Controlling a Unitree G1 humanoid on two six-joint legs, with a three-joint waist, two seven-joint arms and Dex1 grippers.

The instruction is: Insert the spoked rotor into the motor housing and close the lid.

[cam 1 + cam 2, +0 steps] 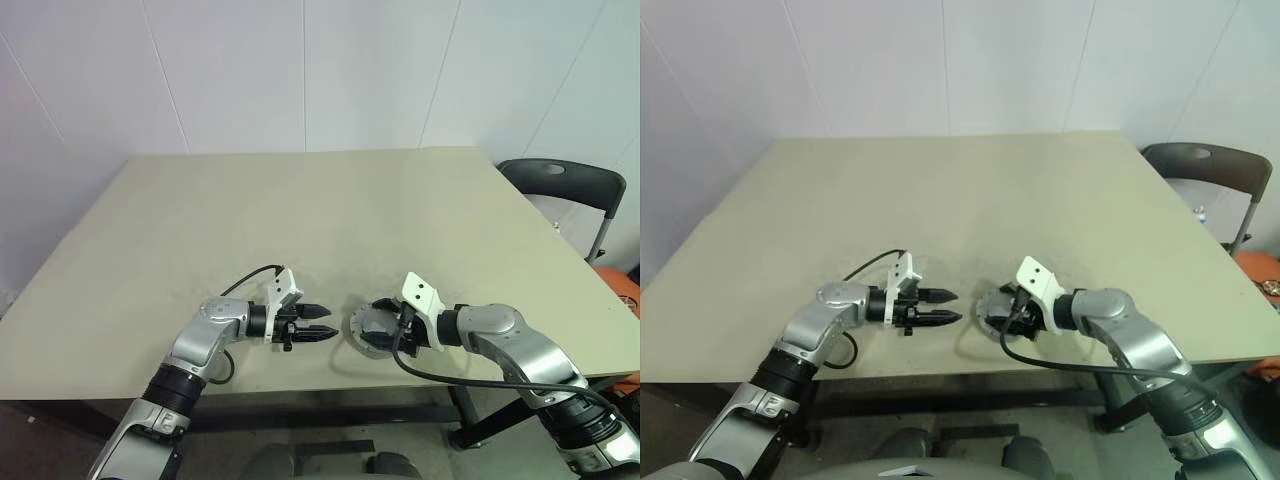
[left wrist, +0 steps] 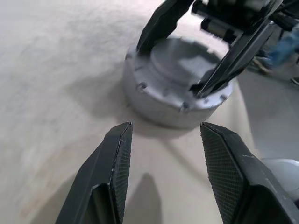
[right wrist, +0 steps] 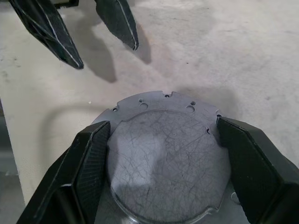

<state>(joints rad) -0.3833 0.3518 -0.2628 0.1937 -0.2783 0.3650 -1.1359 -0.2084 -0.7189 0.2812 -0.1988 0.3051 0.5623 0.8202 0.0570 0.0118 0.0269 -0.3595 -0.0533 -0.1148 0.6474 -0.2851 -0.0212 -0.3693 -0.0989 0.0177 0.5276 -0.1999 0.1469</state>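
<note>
The motor housing point(image 1: 366, 331) is a short silver-grey cylinder near the table's front edge, right of centre. Its lid point(image 3: 168, 163) lies flat and closed on top, a scratched grey disc with small holes round the rim. The spoked rotor is hidden. My right gripper point(image 3: 163, 122) reaches in from the right, its black fingers point(image 2: 161, 23) pressed against both sides of the lid's raised cap, shut on the housing. My left gripper point(image 1: 328, 321) hovers just left of the housing, pointing at it, open with nothing between its fingers point(image 2: 117, 163).
The beige table point(image 1: 300, 200) stretches bare behind and to the left of both grippers. Its front edge point(image 1: 300, 385) runs close under the housing. A dark chair point(image 1: 565, 185) stands past the table's right corner, with an orange object point(image 1: 625, 290) below it.
</note>
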